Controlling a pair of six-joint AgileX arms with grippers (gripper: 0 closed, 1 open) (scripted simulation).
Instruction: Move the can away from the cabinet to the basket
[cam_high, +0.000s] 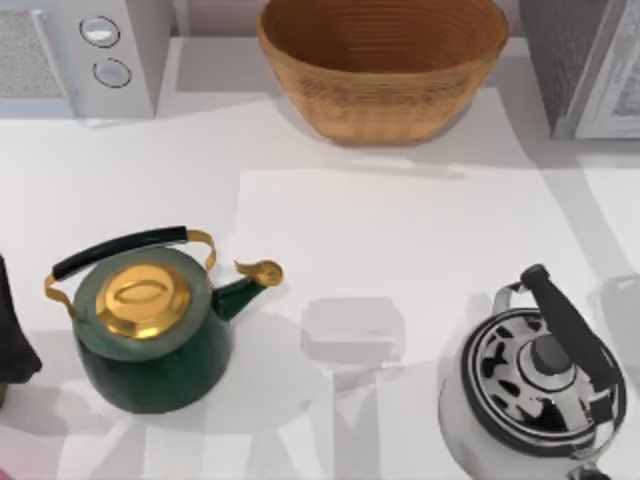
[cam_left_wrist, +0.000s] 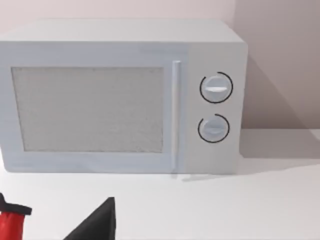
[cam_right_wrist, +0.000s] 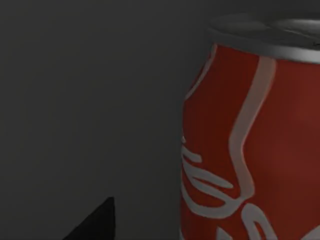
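Can (cam_right_wrist: 250, 140) close beside right fingertip (cam_right_wrist: 95, 222)

Two kettles (cam_high: 150, 330) (cam_high: 535, 385), one basket (cam_high: 382, 70), one can (cam_right_wrist: 250, 140), one microwave (cam_left_wrist: 120, 97), one cabinet (cam_high: 590, 65)

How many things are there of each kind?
Kettles: 2, a green kettle and a silver kettle
Basket: 1
Microwave: 1
Cabinet: 1
Can: 1
Total: 6
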